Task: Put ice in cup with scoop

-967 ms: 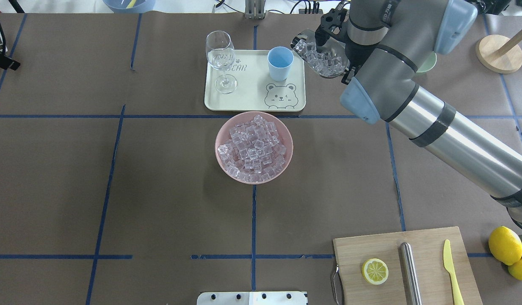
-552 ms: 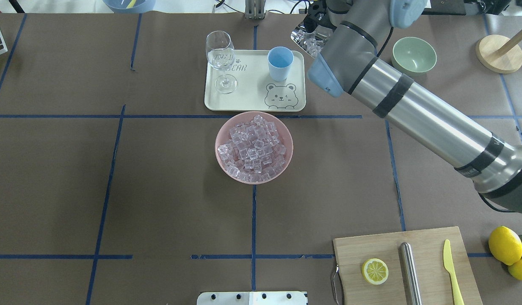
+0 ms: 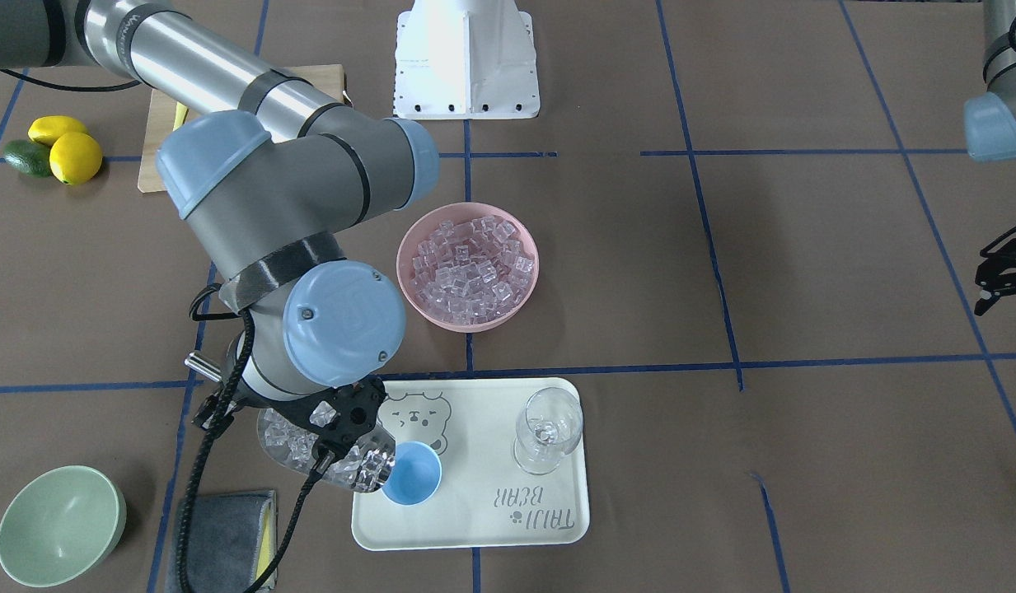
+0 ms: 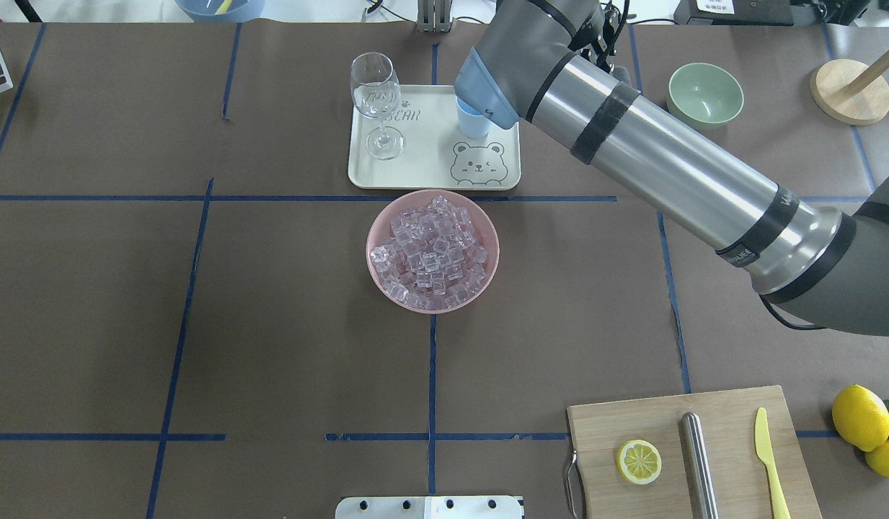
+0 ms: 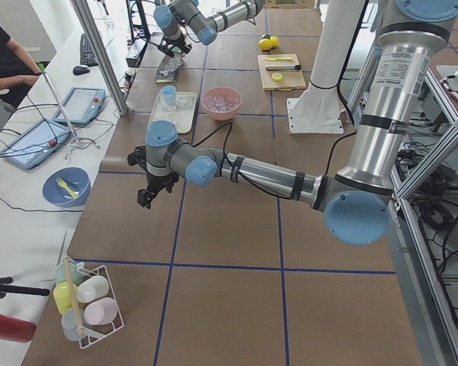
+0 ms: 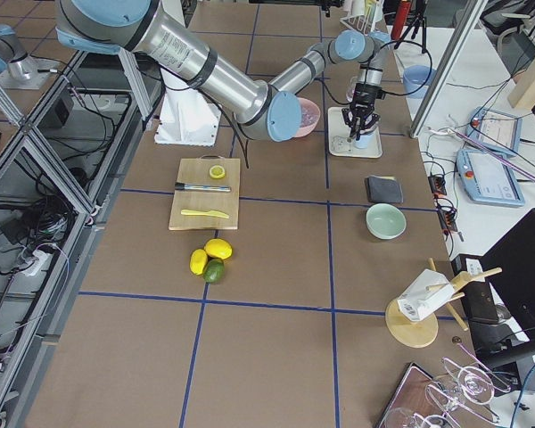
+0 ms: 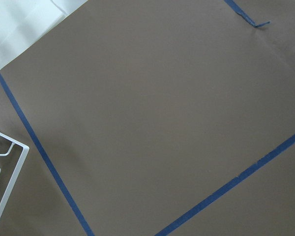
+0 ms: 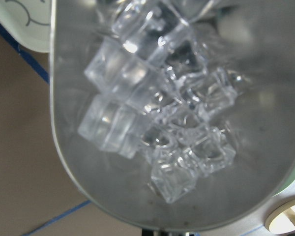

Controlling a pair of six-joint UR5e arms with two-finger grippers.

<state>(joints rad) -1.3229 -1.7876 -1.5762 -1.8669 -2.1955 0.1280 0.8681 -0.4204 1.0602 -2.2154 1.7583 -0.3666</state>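
My right gripper is shut on the steel scoop, which is full of ice. The scoop's front lip is at the rim of the light-blue cup on the cream tray. I see only blue inside the cup. The right wrist view shows the scoop trough with several cubes. From overhead the arm hides the scoop and most of the cup. A pink bowl holds many more cubes. My left gripper hangs empty far to the side, its fingers apart.
A wine glass stands on the tray's left half. A green bowl and a grey cloth lie beyond the tray's right side. A cutting board with a lemon half, steel cylinder and knife is at front right.
My right arm has swung left, carrying the loaded scoop from right of the tray to the cup's rim. The left gripper has drawn back out of the overhead view's left edge.
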